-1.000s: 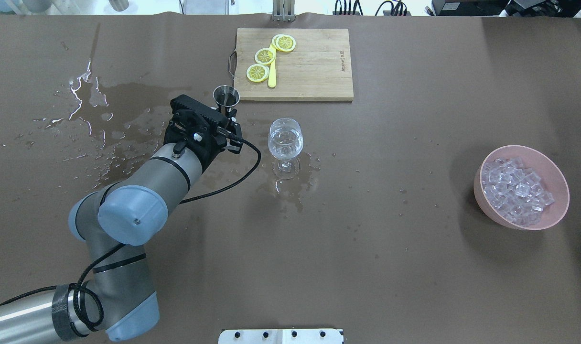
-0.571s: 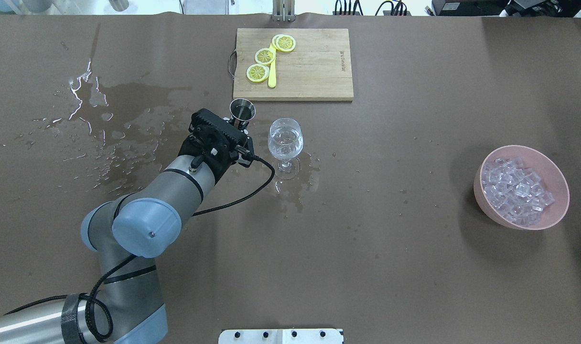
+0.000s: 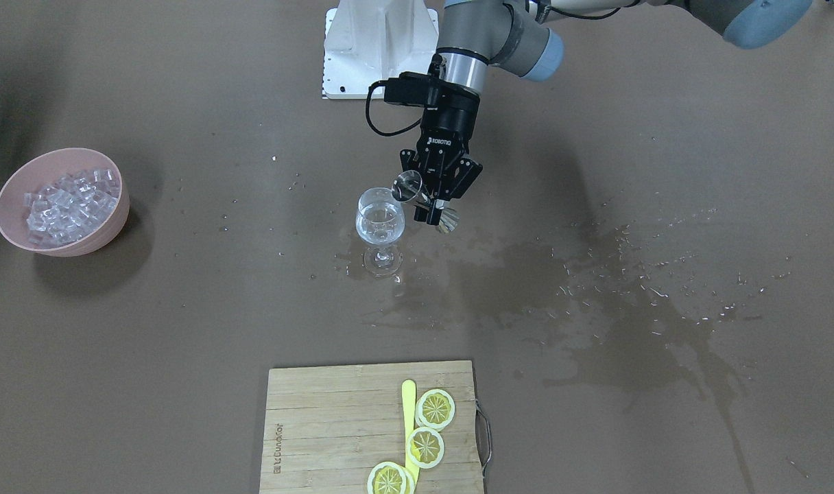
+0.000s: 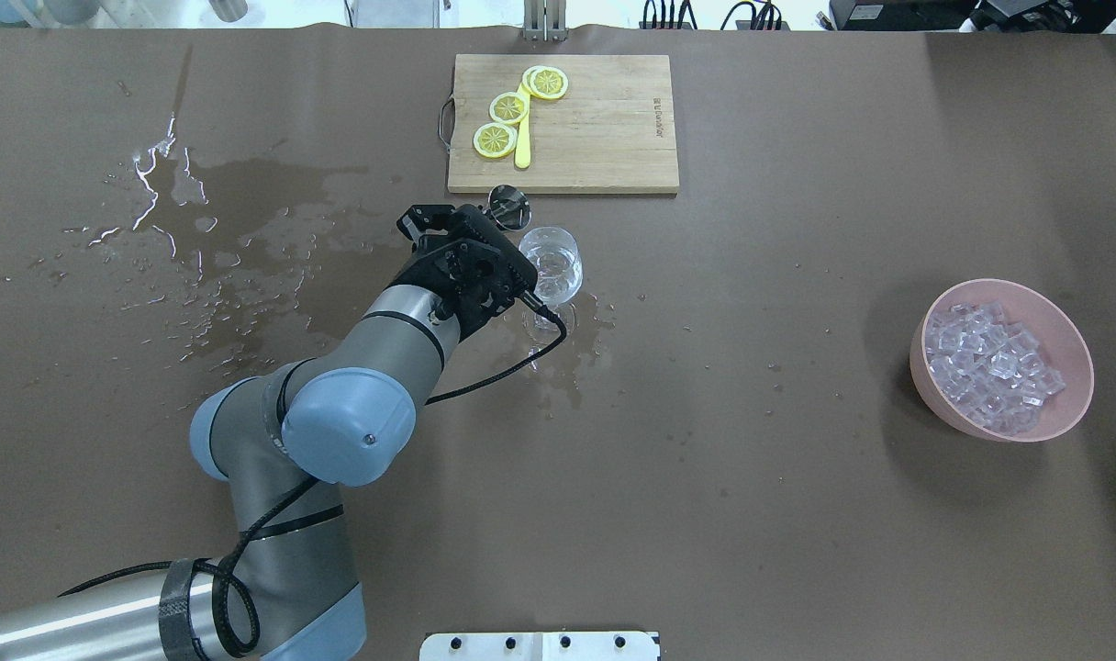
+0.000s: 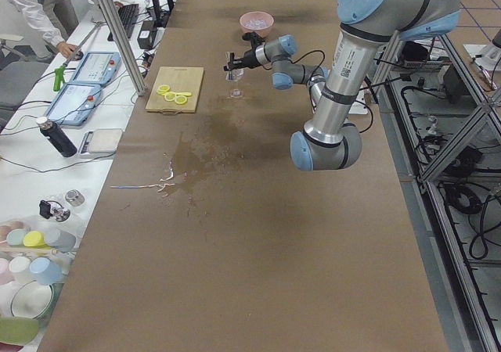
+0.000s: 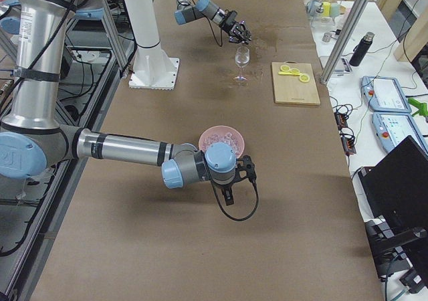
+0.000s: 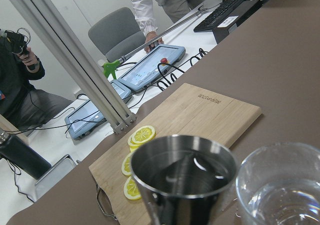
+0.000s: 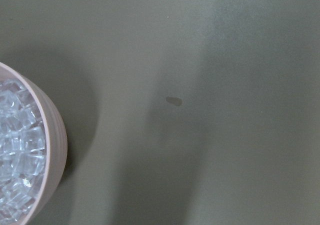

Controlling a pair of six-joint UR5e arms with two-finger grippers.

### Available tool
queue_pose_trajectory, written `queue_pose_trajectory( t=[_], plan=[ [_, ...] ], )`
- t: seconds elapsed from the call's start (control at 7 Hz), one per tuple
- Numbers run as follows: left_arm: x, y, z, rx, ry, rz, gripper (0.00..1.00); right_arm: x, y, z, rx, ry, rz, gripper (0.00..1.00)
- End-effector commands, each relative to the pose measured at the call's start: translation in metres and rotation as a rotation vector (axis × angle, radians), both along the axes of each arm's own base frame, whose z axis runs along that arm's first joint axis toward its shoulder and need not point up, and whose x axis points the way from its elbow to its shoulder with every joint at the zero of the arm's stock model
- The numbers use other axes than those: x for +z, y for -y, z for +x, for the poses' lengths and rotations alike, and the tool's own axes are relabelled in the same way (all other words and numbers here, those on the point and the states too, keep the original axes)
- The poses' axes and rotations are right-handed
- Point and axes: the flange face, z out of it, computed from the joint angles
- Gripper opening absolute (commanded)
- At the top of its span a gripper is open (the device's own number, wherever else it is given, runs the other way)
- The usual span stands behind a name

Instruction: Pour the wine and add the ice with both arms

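My left gripper [image 3: 433,199] is shut on a steel jigger [image 3: 424,199] and holds it tilted at the rim of a stemmed glass [image 3: 380,219]. In the left wrist view the jigger [image 7: 182,177] holds clear wine [image 7: 187,170], and the glass [image 7: 282,185] beside it has clear liquid too. In the overhead view the jigger [image 4: 508,204] sits just left of the glass [image 4: 551,262]. A pink bowl [image 4: 1063,404] of ice [image 4: 989,367] stands far right. The right gripper [image 6: 239,170] hovers beside that bowl [image 6: 224,138]; it is open.
A wooden cutting board [image 4: 604,128] with lemon slices [image 4: 507,108] and a yellow stick lies behind the glass. Spilled liquid [image 4: 246,211] spreads over the table's left side, with a puddle at the glass foot [image 4: 567,353]. A white pedestal [image 3: 379,41] stands at the robot's base.
My left arm has moved right with the jigger, from beside the board's corner to the glass rim, and the jigger has tipped toward the glass.
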Motion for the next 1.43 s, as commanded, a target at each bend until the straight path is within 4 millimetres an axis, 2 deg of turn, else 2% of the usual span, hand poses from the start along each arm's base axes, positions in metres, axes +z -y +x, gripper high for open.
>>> queue_pose_trajectory(
  t=[0.0,0.29,0.57,1.0,1.14,1.29],
  plan=[
    [0.001,0.002,0.001,-0.006,0.139,0.067,0.0,0.0,0.0,0.0,0.0,0.0,0.0,1.0],
    [0.002,-0.003,0.007,0.008,0.17,0.061,0.0,-0.001,0.0,0.0,0.0,0.0,0.001,1.0],
    [-0.012,-0.003,0.005,0.031,0.291,0.151,0.0,0.0,0.0,0.0,0.0,0.0,0.0,1.0],
    [-0.013,-0.001,0.009,0.039,0.409,0.209,0.0,0.001,0.0,0.0,0.0,0.0,-0.002,1.0],
    [-0.022,0.0,0.009,0.038,0.445,0.24,0.0,0.001,0.0,0.0,0.0,0.0,-0.002,1.0],
    [-0.017,0.002,0.011,0.037,0.477,0.246,0.0,0.0,0.001,0.0,0.0,0.0,0.0,1.0]
  ],
)
